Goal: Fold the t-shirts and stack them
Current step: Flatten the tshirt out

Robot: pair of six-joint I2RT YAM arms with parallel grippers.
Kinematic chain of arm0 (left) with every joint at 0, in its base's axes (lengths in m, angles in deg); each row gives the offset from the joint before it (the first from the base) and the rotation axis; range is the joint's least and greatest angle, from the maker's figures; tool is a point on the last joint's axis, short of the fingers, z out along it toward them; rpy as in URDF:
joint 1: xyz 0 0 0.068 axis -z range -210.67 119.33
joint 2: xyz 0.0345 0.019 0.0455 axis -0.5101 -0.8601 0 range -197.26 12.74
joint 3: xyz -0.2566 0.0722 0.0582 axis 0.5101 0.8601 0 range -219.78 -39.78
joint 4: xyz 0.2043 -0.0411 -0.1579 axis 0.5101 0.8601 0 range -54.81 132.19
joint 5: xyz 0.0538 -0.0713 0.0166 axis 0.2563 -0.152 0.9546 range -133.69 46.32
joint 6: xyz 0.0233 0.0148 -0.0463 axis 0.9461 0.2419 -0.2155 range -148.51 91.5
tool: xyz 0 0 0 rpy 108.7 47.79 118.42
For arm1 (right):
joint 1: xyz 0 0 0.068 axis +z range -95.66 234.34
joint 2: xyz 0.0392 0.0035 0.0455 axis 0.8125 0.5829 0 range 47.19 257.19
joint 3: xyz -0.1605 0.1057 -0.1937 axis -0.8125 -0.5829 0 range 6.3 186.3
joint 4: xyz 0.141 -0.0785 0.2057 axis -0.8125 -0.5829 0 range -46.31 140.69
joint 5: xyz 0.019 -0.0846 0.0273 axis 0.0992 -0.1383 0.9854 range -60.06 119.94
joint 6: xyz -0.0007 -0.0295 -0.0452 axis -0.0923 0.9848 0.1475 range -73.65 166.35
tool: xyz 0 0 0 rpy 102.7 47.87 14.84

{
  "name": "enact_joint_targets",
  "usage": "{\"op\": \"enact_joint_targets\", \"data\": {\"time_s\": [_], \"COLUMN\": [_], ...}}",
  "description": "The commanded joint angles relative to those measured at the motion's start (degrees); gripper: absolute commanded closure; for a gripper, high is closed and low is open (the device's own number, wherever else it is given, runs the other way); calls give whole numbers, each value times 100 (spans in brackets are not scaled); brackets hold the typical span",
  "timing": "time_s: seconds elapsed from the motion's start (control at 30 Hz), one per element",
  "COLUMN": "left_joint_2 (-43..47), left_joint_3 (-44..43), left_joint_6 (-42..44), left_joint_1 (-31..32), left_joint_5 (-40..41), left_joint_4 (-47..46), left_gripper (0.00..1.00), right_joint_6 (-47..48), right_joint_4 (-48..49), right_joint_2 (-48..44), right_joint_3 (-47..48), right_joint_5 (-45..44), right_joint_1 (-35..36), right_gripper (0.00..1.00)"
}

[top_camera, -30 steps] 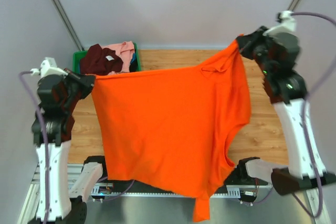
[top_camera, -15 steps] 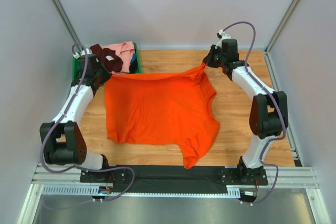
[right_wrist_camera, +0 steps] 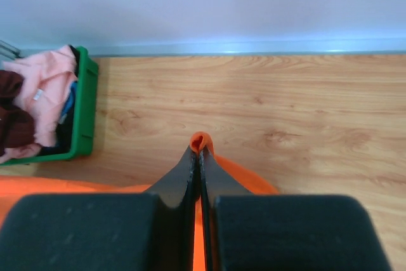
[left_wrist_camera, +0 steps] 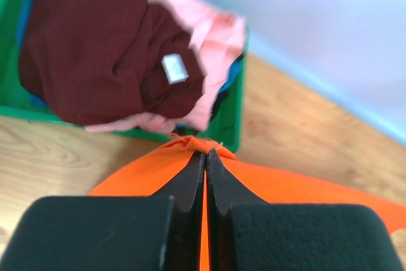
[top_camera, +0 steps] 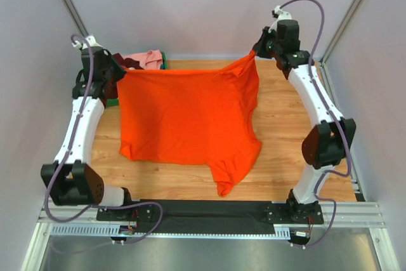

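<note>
left tool [top_camera: 116, 75] and right tool [top_camera: 257, 53] are both pinched tight on the orange shirt [top_camera: 190, 115], holding it spread out over the counter [top_camera: 292, 131], top edge up by the far edge

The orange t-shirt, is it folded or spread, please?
Spread: the orange t-shirt stretches unfolded between left pincer and right pincer, both gripping it.

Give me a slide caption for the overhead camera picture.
Left gripper and right gripper pinch the orange t-shirt, stretched between them over the wooden table.
</note>
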Motion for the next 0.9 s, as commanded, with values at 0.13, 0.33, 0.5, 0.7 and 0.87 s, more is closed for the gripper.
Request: {"op": "enact_joint_targets", "data": {"time_s": [0.13, 0.33, 0.5, 0.7, 0.87], "left_joint_2": [1643, 2170, 2654, 2979, 3128], "left_joint_3": [-1571, -1907, -2240, -3004, -3375], "left_joint_6": [-97, -194, -168, -45, 61], "left_joint_1": [-18, -26, -18, -18, -18], "left_joint_5": [271, -72, -230, -222, -256], "left_joint_4": [1005, 1499, 1894, 2571, 2871], "left_gripper": [100, 100, 100, 100, 100], "right_joint_6": [151, 28, -209, -324, -403], "right_joint_4": [-1199, -1551, -1806, -2412, -2597], "right_joint_2": [-2228, -3406, -4232, -4778, -5313], "right_joint_3": [1030, 810, 845, 1371, 1443], "right_joint_5": [-492, -325, -158, -105, -79], "right_joint_1": [-6, -6, -6, -6, -6], "right_gripper": [100, 100, 100, 100, 100]}}
